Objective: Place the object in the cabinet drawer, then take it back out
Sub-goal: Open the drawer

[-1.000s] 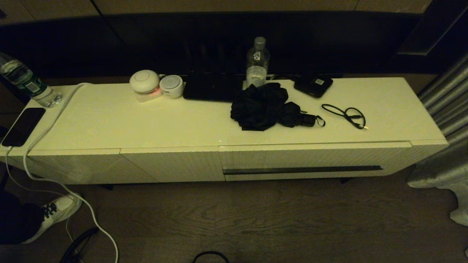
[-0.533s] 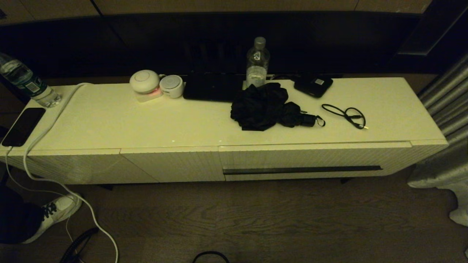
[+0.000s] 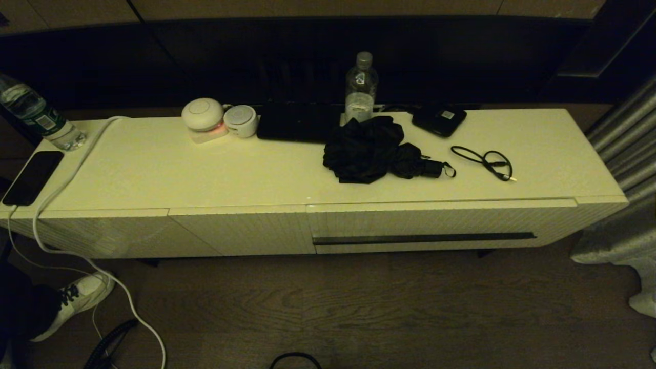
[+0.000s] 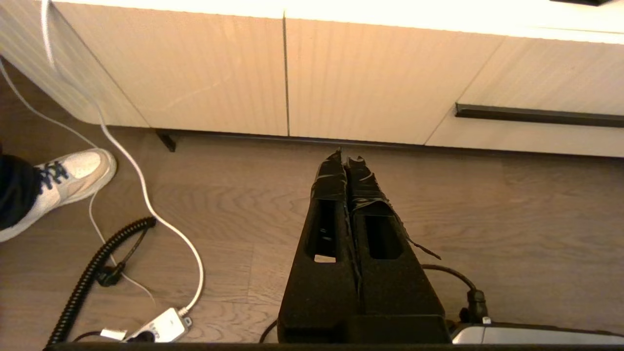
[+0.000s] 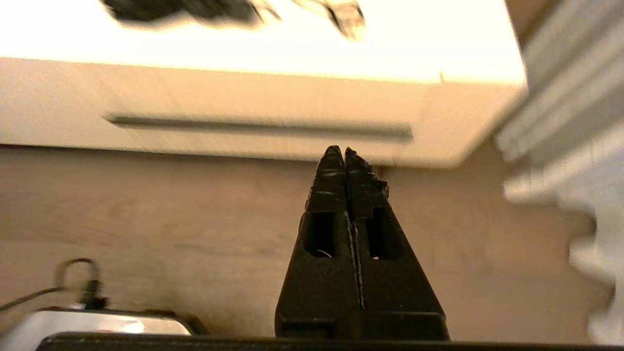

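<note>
The cabinet drawer (image 3: 441,223) is closed at the right half of the low white cabinet, its dark handle strip (image 3: 424,238) running along the ribbed front. A black folded umbrella (image 3: 376,149) lies on the cabinet top above it. Neither gripper shows in the head view. My left gripper (image 4: 345,158) is shut and empty, high over the wooden floor, well back from the plain ribbed panels, with the handle strip (image 4: 536,116) off to its side. My right gripper (image 5: 340,152) is shut and empty too, over the floor well back from the drawer's handle strip (image 5: 258,126).
On the cabinet top stand a clear bottle (image 3: 361,87), two white round devices (image 3: 218,119), a black box (image 3: 439,119), a looped black cable (image 3: 487,161), a phone (image 3: 32,177) and another bottle (image 3: 36,115). A white cord (image 3: 77,251) trails to the floor near a person's shoe (image 3: 77,300). Curtains (image 3: 625,169) hang at right.
</note>
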Controlling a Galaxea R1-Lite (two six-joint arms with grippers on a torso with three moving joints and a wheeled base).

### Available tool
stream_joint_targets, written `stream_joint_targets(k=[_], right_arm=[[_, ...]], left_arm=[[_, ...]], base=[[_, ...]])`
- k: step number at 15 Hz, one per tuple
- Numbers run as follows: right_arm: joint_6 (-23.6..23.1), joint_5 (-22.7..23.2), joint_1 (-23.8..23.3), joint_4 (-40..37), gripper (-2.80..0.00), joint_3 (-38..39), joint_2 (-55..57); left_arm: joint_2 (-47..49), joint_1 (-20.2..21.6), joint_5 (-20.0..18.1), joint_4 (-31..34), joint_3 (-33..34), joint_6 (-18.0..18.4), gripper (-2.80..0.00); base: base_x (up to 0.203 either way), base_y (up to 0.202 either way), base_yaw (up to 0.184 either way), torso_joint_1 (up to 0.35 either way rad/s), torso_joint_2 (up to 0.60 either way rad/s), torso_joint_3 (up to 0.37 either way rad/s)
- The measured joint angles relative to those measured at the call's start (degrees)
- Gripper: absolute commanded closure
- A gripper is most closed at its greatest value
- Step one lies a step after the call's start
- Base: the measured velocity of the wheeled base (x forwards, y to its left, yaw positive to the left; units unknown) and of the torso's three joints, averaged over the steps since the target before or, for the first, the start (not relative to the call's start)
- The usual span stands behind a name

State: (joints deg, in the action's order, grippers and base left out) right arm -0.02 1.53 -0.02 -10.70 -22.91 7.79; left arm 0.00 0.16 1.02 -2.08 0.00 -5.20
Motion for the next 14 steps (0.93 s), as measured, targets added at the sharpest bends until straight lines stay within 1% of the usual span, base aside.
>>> stream_joint_targets(k=[1, 3, 5, 7, 9, 11, 13, 14], right_arm=[[-1.79, 2.15, 0.02, -2.59, 0.0, -5.61, 3.6], [-6.66, 6.43, 0.0, -6.85, 0.0, -13.69, 11.69], [-13.73, 9.08, 0.18, -9.47, 0.0, -19.59, 21.42], [-22.82, 9.99, 0.64, -10.49, 0.0, -24.15, 31.15], [-33.93, 8.95, 1.98, -10.53, 0.0, -27.52, 40.58], [-46.1, 4.25, 4.92, -9.08, 0.0, -30.17, 49.54], [-54.41, 0.09, 8.48, -7.98, 0.0, -32.08, 55.81], [-56.59, -1.02, 10.41, -7.83, 0.0, -32.6, 58.41]], left_arm=[[0.0, 0.0, 0.01, 0.0, 0.0, -0.01, 0.0], [0.0, 0.0, -0.01, 0.0, 0.0, -0.01, 0.0], [0.0, -0.02, 0.01, 0.0, 0.0, -0.01, 0.0], [0.0, -0.02, 0.01, 0.0, 0.0, -0.04, 0.0], [0.0, 0.0, 0.03, 0.0, 0.0, -0.03, 0.0], [0.0, 0.0, -0.01, 0.0, 0.0, -0.03, 0.0], [0.0, 0.0, 0.02, 0.0, 0.0, -0.03, 0.0], [0.0, 0.0, 0.01, 0.0, 0.0, -0.03, 0.0]], base=[[0.0, 0.0, 0.0, 0.0, 0.0, 0.0], [0.0, 0.0, 0.0, 0.0, 0.0, 0.0], [0.0, 0.0, 0.0, 0.0, 0.0, 0.0], [0.0, 0.0, 0.0, 0.0, 0.0, 0.0], [0.0, 0.0, 0.0, 0.0, 0.0, 0.0], [0.0, 0.0, 0.0, 0.0, 0.0, 0.0], [0.0, 0.0, 0.0, 0.0, 0.0, 0.0], [0.0, 0.0, 0.0, 0.0, 0.0, 0.0]])
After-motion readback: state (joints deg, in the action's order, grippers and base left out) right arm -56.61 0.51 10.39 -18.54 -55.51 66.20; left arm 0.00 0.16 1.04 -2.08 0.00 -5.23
